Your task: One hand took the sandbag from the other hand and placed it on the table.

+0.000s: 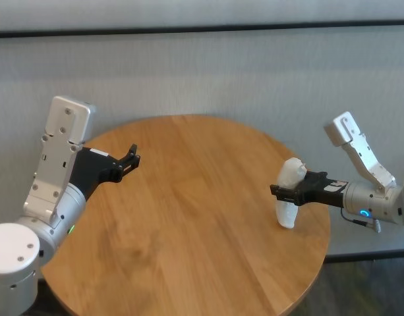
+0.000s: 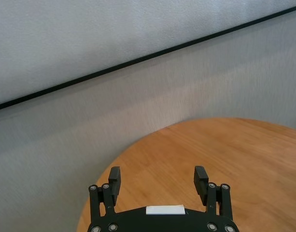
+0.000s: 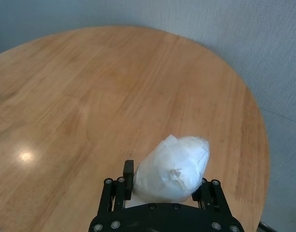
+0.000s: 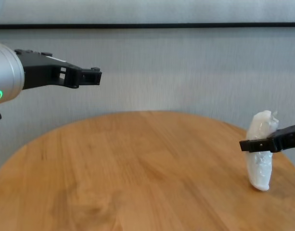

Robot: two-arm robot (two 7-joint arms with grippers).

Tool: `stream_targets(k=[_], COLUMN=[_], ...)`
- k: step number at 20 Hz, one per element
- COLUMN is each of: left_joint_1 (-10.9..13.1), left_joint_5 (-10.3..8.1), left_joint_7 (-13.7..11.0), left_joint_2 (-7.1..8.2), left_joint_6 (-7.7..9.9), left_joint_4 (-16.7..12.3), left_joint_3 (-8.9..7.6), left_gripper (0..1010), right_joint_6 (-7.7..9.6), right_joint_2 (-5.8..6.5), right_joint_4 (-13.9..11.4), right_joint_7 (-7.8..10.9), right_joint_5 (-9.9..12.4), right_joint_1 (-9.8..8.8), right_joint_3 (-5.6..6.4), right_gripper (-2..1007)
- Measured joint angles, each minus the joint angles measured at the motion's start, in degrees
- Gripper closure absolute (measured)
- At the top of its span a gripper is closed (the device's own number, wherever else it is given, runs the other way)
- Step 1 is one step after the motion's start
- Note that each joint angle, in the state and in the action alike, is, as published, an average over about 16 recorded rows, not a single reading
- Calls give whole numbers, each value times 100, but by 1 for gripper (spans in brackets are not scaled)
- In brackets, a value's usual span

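Observation:
My right gripper (image 1: 285,194), on the wrist with the blue light, is opening around the white sandbag (image 1: 286,212). Its fingers are around the upright sandbag's middle near the right edge of the round wooden table (image 1: 188,217). In the chest view the sandbag's (image 4: 260,171) lower end appears to touch the table top (image 4: 137,168). The right wrist view shows the sandbag's (image 3: 176,157) twisted tip between the fingers (image 3: 128,170). My left gripper (image 1: 132,157), on the wrist with the green light, is open and empty, raised above the table's left side (image 2: 157,176).
A grey wall (image 1: 221,72) with a dark horizontal strip runs close behind the table. The table's right edge (image 1: 327,230) lies just under my right wrist. The floor drops away beyond it.

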Motion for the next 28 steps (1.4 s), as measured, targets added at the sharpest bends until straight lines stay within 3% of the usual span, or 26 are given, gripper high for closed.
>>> stream_targets(k=[14, 28], left_joint_1=[0, 0], left_joint_5=[0, 0], left_joint_7=[0, 0], left_joint_2=[0, 0], left_joint_6=[0, 0], left_joint_4=[0, 0], left_joint_3=[0, 0], left_gripper=[10, 10], right_joint_6=[-17, -34], right_joint_2=[9, 11], right_joint_4=[-21, -36], right_joint_7=[-13, -27], right_joint_5=[37, 36], right_joint_1=[-24, -32], right_joint_3=[22, 28], right_gripper=[37, 4])
